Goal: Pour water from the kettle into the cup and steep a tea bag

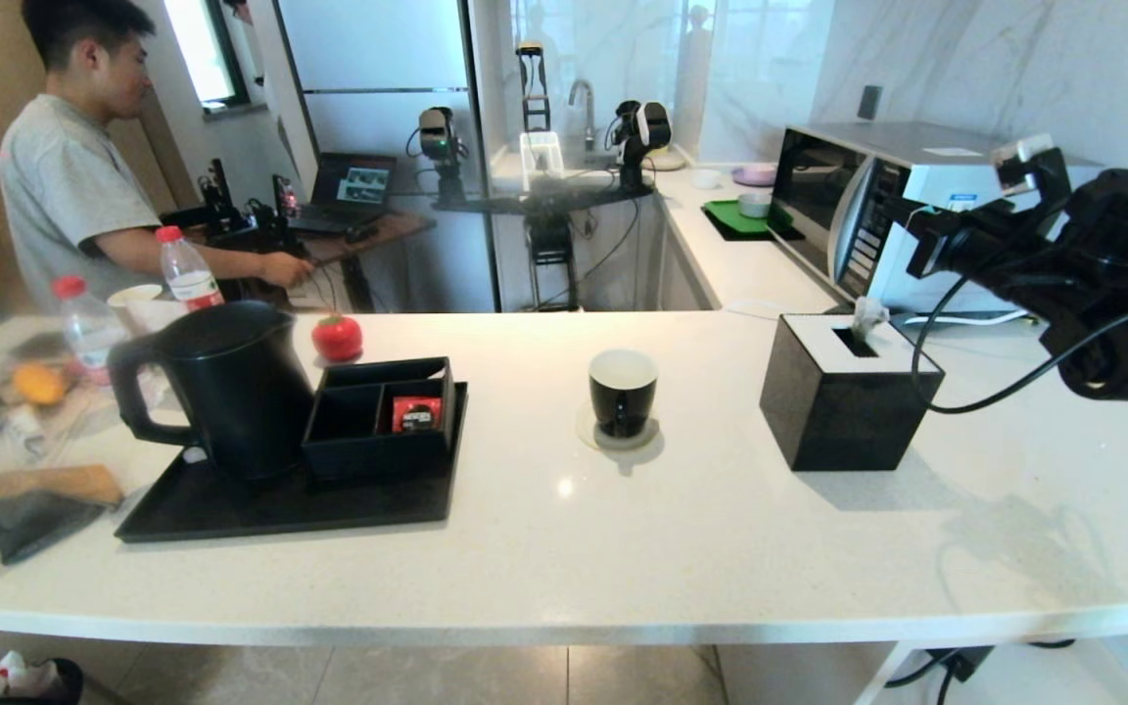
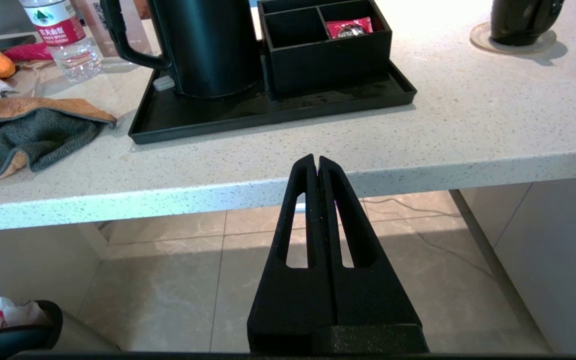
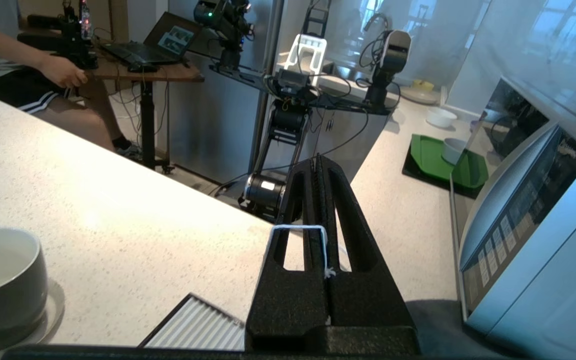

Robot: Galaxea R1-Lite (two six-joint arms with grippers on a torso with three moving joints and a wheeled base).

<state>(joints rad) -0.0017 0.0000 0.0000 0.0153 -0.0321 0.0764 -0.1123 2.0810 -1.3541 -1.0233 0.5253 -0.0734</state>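
Head view: you see the kettle (image 1: 231, 387) upright on the black tray (image 1: 280, 504) at worktop (image 1: 564, 548) left, handle pointing left. The cup (image 1: 623, 390) stands upright mid-worktop on a coaster, well apart from the tissue box (image 1: 843, 392). Right arm is raised at far right above the worktop; its fingers are visible here.

Left wrist view: left hand (image 2: 316, 162) closed, empty, parked just off the worktop front edge.

Right wrist view: right hand (image 3: 320, 162) closed, white string (image 3: 313, 229) looped over one finger; no pouch visible. The tissue box stands betw. hand and cup.
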